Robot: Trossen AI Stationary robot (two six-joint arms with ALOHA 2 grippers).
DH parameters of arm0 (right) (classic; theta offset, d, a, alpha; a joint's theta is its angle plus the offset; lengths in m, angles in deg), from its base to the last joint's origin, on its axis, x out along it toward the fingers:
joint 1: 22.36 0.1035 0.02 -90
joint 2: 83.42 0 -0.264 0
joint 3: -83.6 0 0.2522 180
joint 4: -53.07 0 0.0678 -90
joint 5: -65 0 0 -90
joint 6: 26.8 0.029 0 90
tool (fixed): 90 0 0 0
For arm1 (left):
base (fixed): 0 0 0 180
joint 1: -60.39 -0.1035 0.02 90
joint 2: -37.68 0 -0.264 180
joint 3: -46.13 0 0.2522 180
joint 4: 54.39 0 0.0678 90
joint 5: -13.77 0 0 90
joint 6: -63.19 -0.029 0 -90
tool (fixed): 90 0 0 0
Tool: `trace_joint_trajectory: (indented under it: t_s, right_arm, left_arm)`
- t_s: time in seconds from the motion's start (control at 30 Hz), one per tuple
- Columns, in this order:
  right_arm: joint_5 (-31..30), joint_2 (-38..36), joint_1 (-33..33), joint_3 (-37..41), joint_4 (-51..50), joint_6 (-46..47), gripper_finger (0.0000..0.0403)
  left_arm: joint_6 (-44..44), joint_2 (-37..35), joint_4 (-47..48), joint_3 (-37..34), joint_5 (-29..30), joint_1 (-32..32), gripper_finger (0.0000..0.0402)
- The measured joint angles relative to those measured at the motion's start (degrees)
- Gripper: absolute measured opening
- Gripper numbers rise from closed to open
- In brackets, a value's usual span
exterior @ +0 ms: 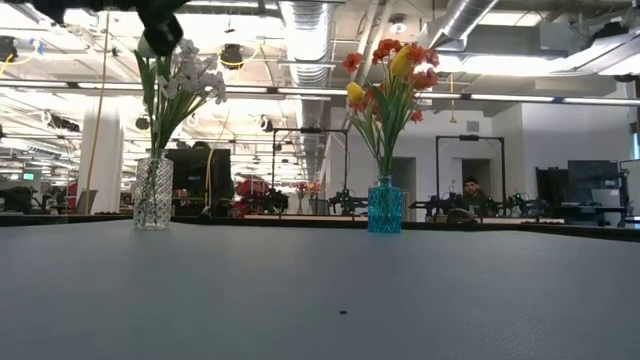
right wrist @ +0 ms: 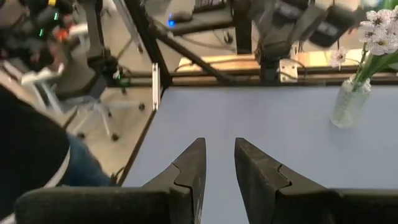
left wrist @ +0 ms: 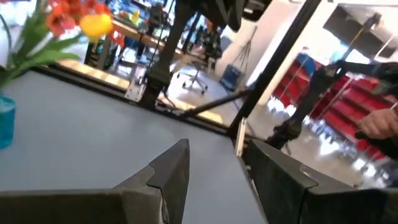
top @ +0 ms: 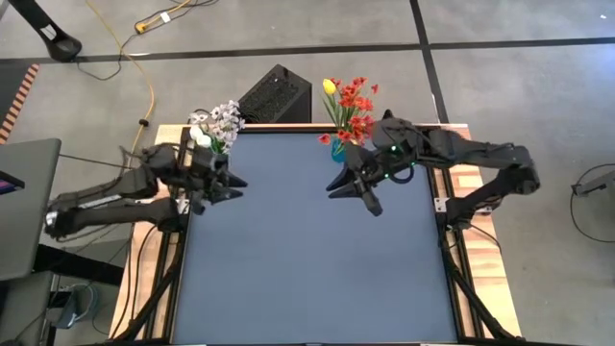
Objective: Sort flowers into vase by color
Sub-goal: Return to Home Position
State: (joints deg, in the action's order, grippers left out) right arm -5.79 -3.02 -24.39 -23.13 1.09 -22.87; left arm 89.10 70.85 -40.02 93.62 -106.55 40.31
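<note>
A clear glass vase [exterior: 153, 193] stands at the table's far left corner and holds white flowers [exterior: 190, 80] on green stems; the high view shows these white flowers [top: 219, 123] too. A blue vase [exterior: 384, 206] stands at the far edge, right of centre, with red and yellow flowers [exterior: 395, 68], which also show in the high view [top: 348, 106]. My left gripper [top: 229, 183] hovers just near of the clear vase, open and empty [left wrist: 217, 163]. My right gripper [top: 354, 190] hovers just near of the blue vase, open and empty [right wrist: 219, 157].
The dark blue table top [top: 307, 259] lies bare in front of both grippers. A black box [top: 277, 93] sits beyond the far edge. Wooden rails [top: 473, 240] frame the table. A person's hand [left wrist: 379, 122] and a seated person [exterior: 470, 190] show in the room.
</note>
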Motion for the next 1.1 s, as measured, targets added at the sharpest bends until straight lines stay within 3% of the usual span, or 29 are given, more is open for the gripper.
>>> trace_joint_trajectory:
  t_s: [0.27,0.53,0.83,1.1]
  right_arm:
    - [0.4,-2.4,0.0,20.4,24.7,3.7,0.0111]
    - [-3.6,-2.5,0.1,29.2,28.2,4.0,0.0088]
    - [-5.5,-13.9,-0.3,40.7,32.7,6.6,0.0017]
    - [-9.0,-27.0,-1.5,55.3,45.9,14.3,0.0033]
  left_arm:
    - [-7.0,8.5,-3.5,-0.4,7.4,8.2,0.0153]
    - [-9.5,11.6,-1.6,-0.4,16.2,12.7,0.0153]
    - [-9.6,1.7,8.2,-0.4,25.9,16.5,0.0153]
    - [-9.9,-6.2,14.1,-0.4,30.8,19.1,0.0153]
